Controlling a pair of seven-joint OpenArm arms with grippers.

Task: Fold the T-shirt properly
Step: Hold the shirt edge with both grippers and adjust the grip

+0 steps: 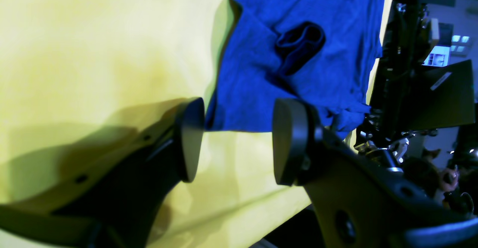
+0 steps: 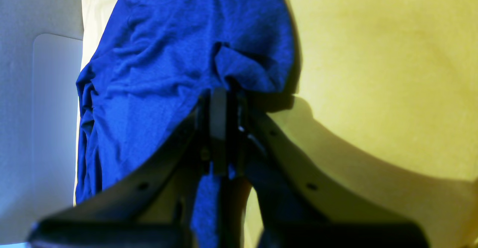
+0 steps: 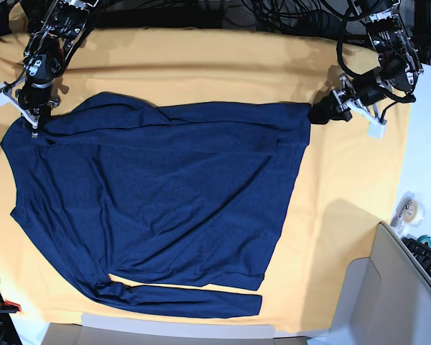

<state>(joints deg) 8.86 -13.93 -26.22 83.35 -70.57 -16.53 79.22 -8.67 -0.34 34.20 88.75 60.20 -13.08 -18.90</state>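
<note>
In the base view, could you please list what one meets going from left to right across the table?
right gripper → T-shirt → left gripper → bare yellow-orange table cloth → roll of tape

In the right wrist view the right hand (image 2: 220,128) hides the T-shirt (image 2: 168,72) fold it pinches. The left wrist view blurs the left hand (image 1: 239,143) and cuts off the T-shirt at the top edge.
</note>
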